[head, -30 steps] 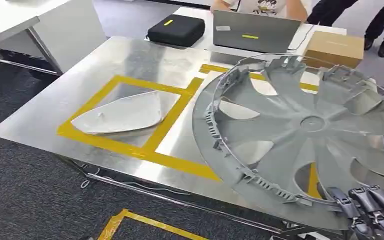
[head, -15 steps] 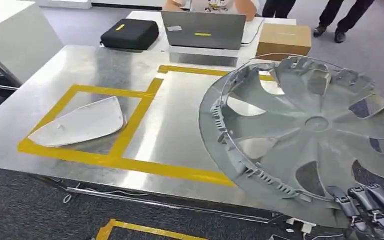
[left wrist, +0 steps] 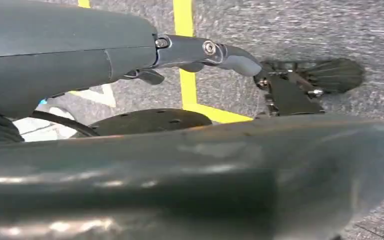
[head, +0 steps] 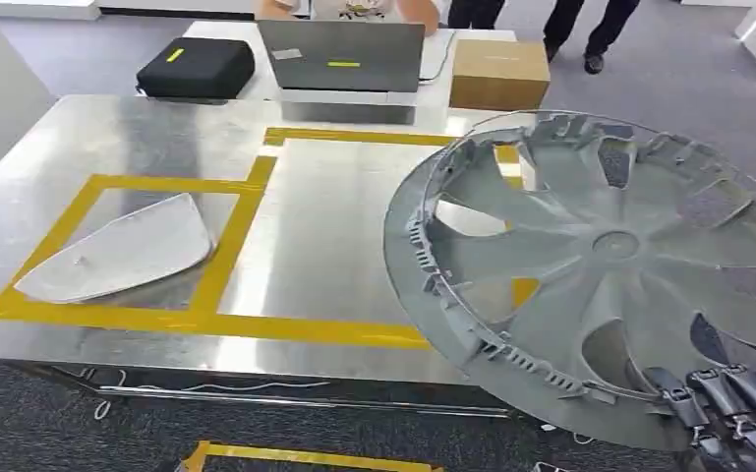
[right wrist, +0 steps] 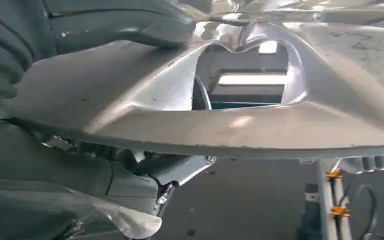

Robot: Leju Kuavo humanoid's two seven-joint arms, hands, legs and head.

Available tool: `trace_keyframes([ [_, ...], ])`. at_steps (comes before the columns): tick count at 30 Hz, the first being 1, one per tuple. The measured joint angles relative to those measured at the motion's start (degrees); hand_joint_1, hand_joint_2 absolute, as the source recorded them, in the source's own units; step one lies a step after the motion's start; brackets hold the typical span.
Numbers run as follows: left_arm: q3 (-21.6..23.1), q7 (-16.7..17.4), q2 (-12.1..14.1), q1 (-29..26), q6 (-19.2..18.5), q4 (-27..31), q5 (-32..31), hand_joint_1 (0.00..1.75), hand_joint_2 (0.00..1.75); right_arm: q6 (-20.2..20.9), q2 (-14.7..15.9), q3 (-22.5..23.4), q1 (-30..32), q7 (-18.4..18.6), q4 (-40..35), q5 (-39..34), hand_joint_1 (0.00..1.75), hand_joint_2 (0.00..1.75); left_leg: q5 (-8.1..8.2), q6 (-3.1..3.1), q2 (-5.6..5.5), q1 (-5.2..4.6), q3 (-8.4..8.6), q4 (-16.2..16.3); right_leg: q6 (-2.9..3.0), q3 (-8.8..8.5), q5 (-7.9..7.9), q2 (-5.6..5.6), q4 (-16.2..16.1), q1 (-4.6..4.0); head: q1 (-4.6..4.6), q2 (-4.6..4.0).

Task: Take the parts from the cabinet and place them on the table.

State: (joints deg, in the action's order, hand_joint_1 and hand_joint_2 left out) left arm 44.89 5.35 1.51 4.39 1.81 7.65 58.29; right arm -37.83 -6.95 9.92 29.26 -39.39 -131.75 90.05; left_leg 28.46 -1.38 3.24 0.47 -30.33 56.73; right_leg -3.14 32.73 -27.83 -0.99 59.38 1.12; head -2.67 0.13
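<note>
- One big grey hubcap [head: 610, 275] in my right hand [head: 732, 408], fingers clamped on its near rim, hanging tilted over the desk's [head: 334, 236] near right corner.
- One flat silver panel [head: 118, 251] lies in the yellow-taped box near the desk's left edge.
- Behind the far edge: one black case [head: 195, 67], one laptop [head: 342, 57], one cardboard box [head: 498, 74].
- My left hand [left wrist: 219, 52]: can't tell how its fingers sit.
</note>
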Motion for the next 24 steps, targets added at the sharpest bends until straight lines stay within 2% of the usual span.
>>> trace_keyframes([
  [1, 0.1, 0.0, 0.1, 0.1, 0.0, 0.0, 0.0, 0.0, 0.0, 0.0, 0.1, 0.0, -0.1, -0.1, 0.0, 0.0, 1.75, 1.75, 0.16, 0.35, 0.27, -0.34, -0.12, 0.1, 0.16, -1.27, -1.18, -0.52, -2.0, -0.22, -0.02, 0.0],
  [2, 0.2, 0.0, 0.1, 0.2, 0.0, 0.0, 0.0, 0.0, 0.0, 0.0, 0.1, 0.0, -0.1, -0.2, 0.0, 0.0, 1.75, 1.75, 0.22, 0.65, 0.36, -0.52, -0.23, 0.5, 0.88, -1.61, -0.84, -0.19, -2.4, -0.3, 0.04, 0.0],
  [3, 0.2, 0.0, 0.1, 0.2, 0.0, 0.0, 0.0, 0.0, 0.0, 0.0, 0.1, 0.1, 0.0, -0.3, 0.1, 0.0, 1.75, 1.75, 0.16, 0.85, 0.47, -0.51, -0.26, 0.5, 0.95, -1.48, -0.76, -0.19, -2.4, -0.25, 0.11, 0.0],
  [4, 0.3, 0.0, 0.3, 0.2, 0.0, 0.0, 0.0, 0.0, 0.0, 0.0, 0.1, 0.1, 0.0, -0.3, 0.1, 0.0, 1.75, 1.75, 0.22, -0.18, 0.37, -0.62, -0.32, 0.7, 0.84, -1.42, -0.58, -0.23, -2.5, -0.21, 0.11, 0.0],
  [5, 0.4, 0.0, 0.3, 0.2, 0.0, 0.0, 0.0, 0.0, 0.0, 0.0, 0.1, 0.1, 0.1, -0.4, 0.1, 0.0, 1.75, 1.75, 0.09, -0.66, 0.36, -0.61, -0.29, 0.7, 0.85, -1.48, -0.58, -0.24, -2.5, -0.29, 0.15, 0.0],
  [6, 0.5, 0.0, 0.3, 0.2, 0.0, 0.0, 0.0, 0.0, 0.0, 0.0, 0.1, 0.1, 0.0, -0.4, 0.1, 0.0, 1.75, 1.75, 0.0, -0.7, 0.36, -0.59, -0.28, 0.5, 0.92, -1.45, -0.63, -0.24, -2.5, -0.34, 0.13, 0.0],
  [12, 0.8, -0.2, 0.2, 0.2, 0.1, 0.0, 0.0, 0.0, 0.0, 0.0, 0.1, 0.3, 0.0, -0.4, 0.2, 0.0, 1.75, 1.75, -0.37, 0.1, 0.34, -0.34, -0.24, 0.0, 1.49, -1.41, -0.82, -0.31, -2.3, -0.65, 0.13, 0.0],
  [13, 0.8, -0.3, 0.2, 0.2, 0.0, 0.0, 0.1, 0.0, 0.0, 0.0, 0.2, 0.3, 0.0, -0.4, 0.3, 0.0, 1.75, 1.75, -0.44, 0.33, 0.34, -0.31, -0.23, -0.1, 1.66, -1.4, -0.85, -0.34, -2.3, -0.69, 0.11, 0.0],
  [14, 0.8, -0.4, 0.2, 0.2, 0.0, 0.0, 0.2, 0.0, 0.0, 0.0, 0.3, 0.3, 0.0, -0.4, 0.4, 0.0, 1.75, 1.75, -0.43, 0.92, 0.34, -0.25, -0.22, -0.1, 1.73, -1.37, -0.84, -0.36, -2.3, -0.72, 0.11, 0.0],
  [15, 0.9, -0.6, 0.2, 0.2, -0.1, 0.0, 0.2, 0.0, 0.0, 0.0, 0.5, 0.3, 0.0, -0.4, 0.6, 0.0, 1.75, 1.75, -0.45, 1.18, 0.34, -0.2, -0.17, -0.1, 1.74, -1.34, -0.83, -0.36, -2.3, -0.77, 0.11, 0.0],
  [17, 0.9, -0.8, 0.2, 0.2, -0.1, 0.0, 0.2, 0.0, 0.0, 0.0, 0.9, 0.3, 0.0, -0.2, 1.0, 0.0, 1.75, 1.75, -0.44, 1.35, 0.34, -0.17, -0.2, -0.1, 1.77, -1.33, -0.81, -0.36, -2.3, -0.79, 0.09, 0.0],
  [24, 1.1, -1.1, 0.7, 0.3, -0.4, 0.0, 0.2, 0.0, 0.0, 0.0, 1.4, 1.2, -1.5, -0.3, 5.2, 0.0, 1.75, 1.75, -0.43, 1.36, 0.34, -0.33, -0.22, -0.1, 1.71, -1.36, -0.73, -0.37, -2.3, -0.62, 0.09, 0.0],
])
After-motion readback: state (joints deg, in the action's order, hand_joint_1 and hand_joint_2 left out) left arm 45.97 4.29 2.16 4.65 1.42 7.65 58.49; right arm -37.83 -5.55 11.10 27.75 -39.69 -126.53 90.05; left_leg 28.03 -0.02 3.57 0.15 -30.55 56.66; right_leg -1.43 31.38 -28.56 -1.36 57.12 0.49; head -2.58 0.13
